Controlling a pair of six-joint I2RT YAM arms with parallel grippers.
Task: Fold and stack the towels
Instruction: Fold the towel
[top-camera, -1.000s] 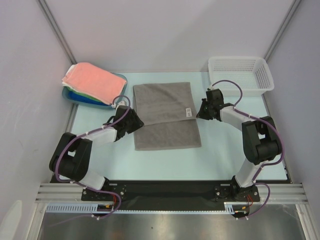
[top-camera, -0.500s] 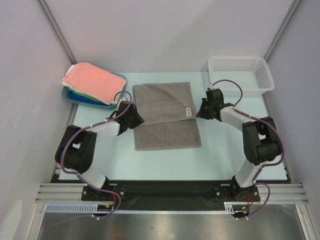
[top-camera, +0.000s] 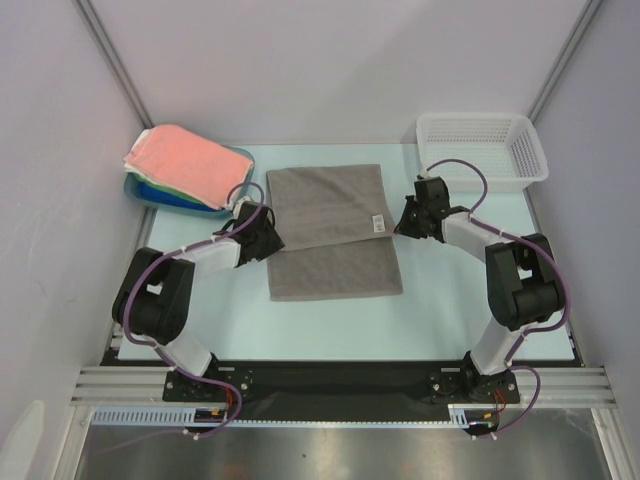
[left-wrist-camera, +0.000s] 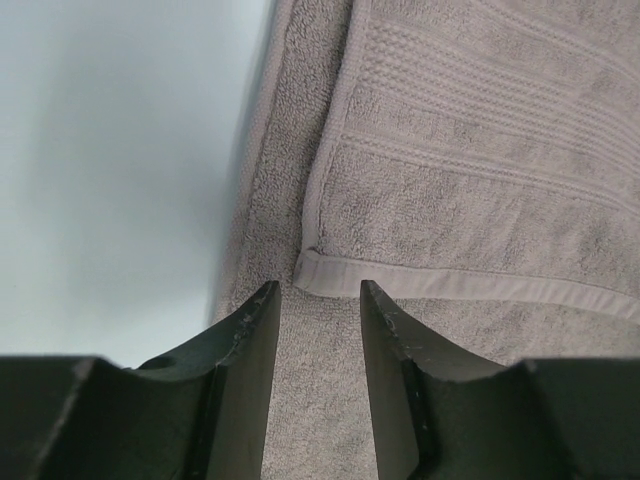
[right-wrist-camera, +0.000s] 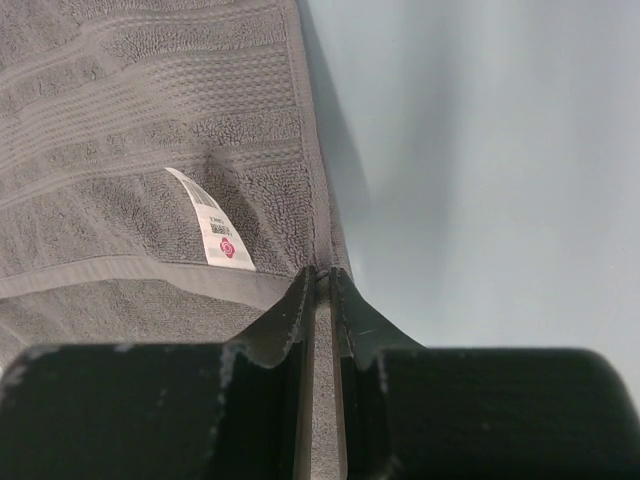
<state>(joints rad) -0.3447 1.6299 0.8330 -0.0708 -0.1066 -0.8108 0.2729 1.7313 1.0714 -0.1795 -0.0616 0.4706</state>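
Observation:
A grey towel (top-camera: 330, 235) lies in the middle of the table, its far part folded toward me over the near part. Its white tag (top-camera: 377, 224) shows near the right edge, also in the right wrist view (right-wrist-camera: 217, 232). My left gripper (top-camera: 270, 238) is open at the towel's left edge, its fingers (left-wrist-camera: 245, 340) straddling the lower layer just short of the folded hem's corner (left-wrist-camera: 318, 270). My right gripper (top-camera: 401, 225) is shut on the towel's right edge (right-wrist-camera: 322, 275). A stack of folded towels, salmon pink (top-camera: 183, 161) on top, lies at the far left.
The stack sits on a blue tray (top-camera: 160, 196) at the far left. A white perforated basket (top-camera: 482, 148) stands at the far right. Grey walls close the sides and back.
My left gripper has moved farther forward along the towel's left edge to the fold's corner. The right gripper has stayed put on the right edge.

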